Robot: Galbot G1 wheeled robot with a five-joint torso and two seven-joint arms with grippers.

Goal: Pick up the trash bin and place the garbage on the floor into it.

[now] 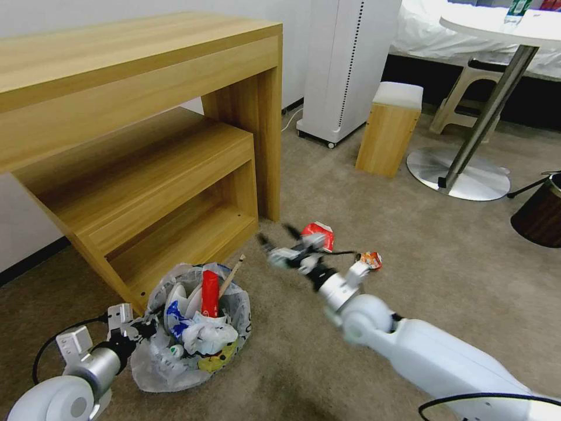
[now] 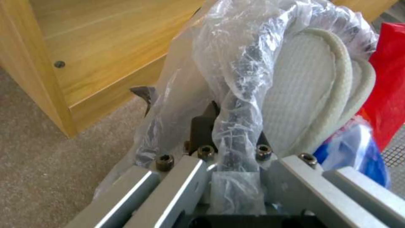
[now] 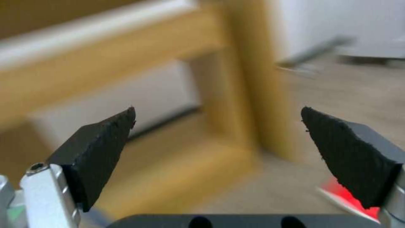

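The trash bin, lined with a crinkly clear bag, sits low over the floor in front of the wooden desk. It holds white slippers, a red wrapper, a wooden stick and tissue. My left gripper is shut on the bin's near rim; the left wrist view shows the left gripper clamped over bag-covered rim beside a slipper. My right gripper hangs open over the carpet, next to a red wrapper. A smaller wrapper lies beside the forearm. The right wrist view shows the right gripper with nothing in it.
The wooden desk with its shelves stands close behind the bin. A white appliance, a wooden stool and a round table's metal base stand farther back. A dark brown wood-grain bin is at the right edge.
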